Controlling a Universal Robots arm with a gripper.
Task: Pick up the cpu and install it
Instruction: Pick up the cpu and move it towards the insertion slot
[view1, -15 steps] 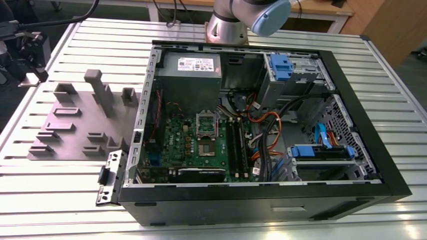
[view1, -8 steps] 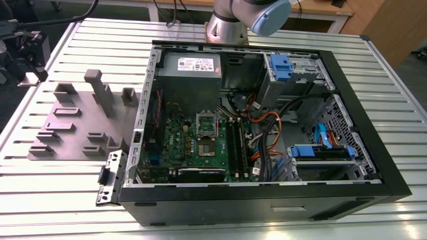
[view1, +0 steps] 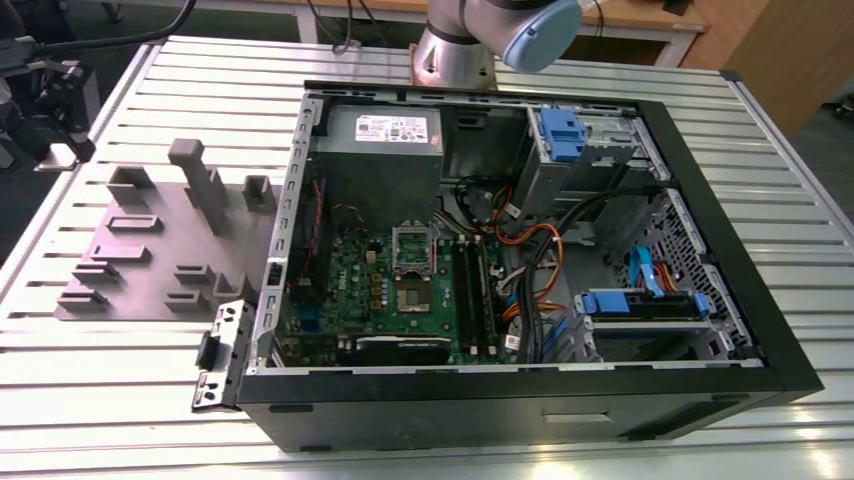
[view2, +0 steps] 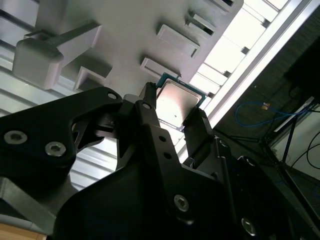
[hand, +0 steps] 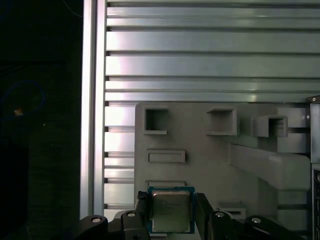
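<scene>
The cpu (hand: 171, 210) (view2: 178, 101), a small square chip with a silvery top and a thin blue-green rim, sits between the two black fingers (hand: 142, 206) (view2: 200, 125) of my gripper (hand: 171, 216) (view2: 175, 114), which is shut on its opposite edges. In both wrist views the chip hangs over the grey fixture plate (hand: 200, 160) (view2: 130, 30) (view1: 147, 250), near that plate's edge and a shallow rectangular pocket (hand: 166, 156). In the exterior view the open computer case (view1: 747, 330) holds the green motherboard (view1: 360, 290), with the bare socket (view1: 411, 300) below its raised silver frame (view1: 414, 245).
The fixture plate carries several raised grey blocks and posts (view1: 200, 180). The case also holds a big grey box with a white label (view1: 380, 140), blue drive brackets (view1: 647, 303) and orange and black cables (view1: 534, 260). The arm's base (view1: 454, 55) stands behind the case on the slatted metal table (view1: 120, 400).
</scene>
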